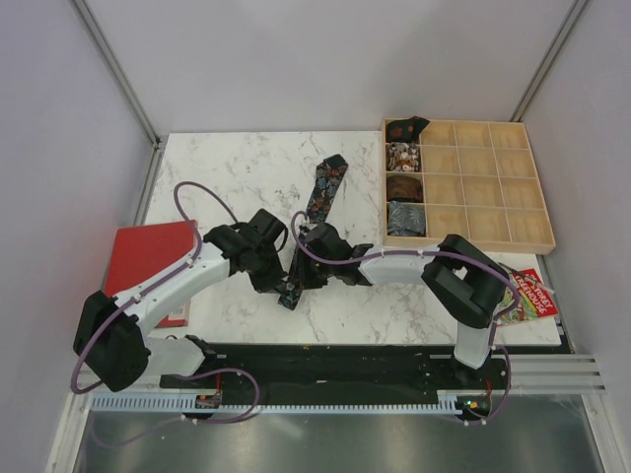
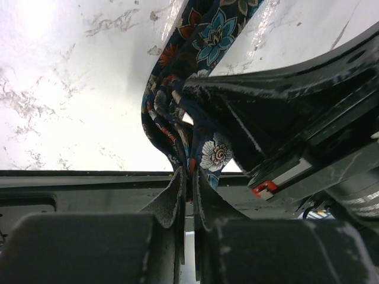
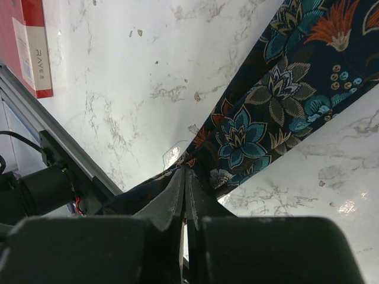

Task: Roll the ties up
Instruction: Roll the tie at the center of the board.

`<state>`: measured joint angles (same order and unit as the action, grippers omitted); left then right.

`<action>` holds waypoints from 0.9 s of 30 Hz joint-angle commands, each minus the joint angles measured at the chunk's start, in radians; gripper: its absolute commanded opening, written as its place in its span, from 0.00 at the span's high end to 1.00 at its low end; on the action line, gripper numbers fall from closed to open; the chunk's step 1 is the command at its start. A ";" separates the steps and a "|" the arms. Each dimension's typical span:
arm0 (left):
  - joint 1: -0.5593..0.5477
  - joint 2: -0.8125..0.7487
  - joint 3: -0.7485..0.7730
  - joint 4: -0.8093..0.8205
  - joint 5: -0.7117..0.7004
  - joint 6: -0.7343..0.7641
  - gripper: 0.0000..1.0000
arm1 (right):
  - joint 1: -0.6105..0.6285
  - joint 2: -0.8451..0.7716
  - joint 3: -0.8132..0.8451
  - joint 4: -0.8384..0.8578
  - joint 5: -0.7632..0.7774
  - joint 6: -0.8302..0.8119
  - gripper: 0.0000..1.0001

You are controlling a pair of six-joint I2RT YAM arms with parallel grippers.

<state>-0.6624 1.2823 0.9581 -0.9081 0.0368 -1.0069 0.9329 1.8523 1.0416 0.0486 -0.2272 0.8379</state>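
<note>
The left pincer [image 2: 188, 178] was clamped shut on the tie [image 2: 207, 35], a narrow dark band printed with blue, red and orange flowers, bunched into folds just above its fingertips. The tie lay on the marble table [image 1: 237, 168], its near end caught between both pincers, the rest running diagonally up. The right pincer [image 3: 185, 177], just beside the left, was likewise pinched shut on it. Rolled ties [image 1: 404, 187] filled the tray's [image 1: 473, 243] left column.
</note>
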 commanded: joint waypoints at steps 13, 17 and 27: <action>0.078 0.225 0.151 0.093 0.032 0.105 0.98 | 0.001 0.054 0.043 0.016 -0.006 -0.017 0.94; 0.101 0.253 0.156 0.107 0.041 0.122 0.98 | -0.025 0.062 0.060 -0.015 0.002 -0.039 0.94; 0.149 0.316 0.145 0.156 0.103 0.148 0.98 | -0.089 0.038 0.072 -0.102 0.006 -0.091 0.82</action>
<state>-0.5270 1.5734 1.0805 -0.7971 0.1074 -0.9066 0.8589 1.9106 1.0733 -0.0067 -0.2283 0.7876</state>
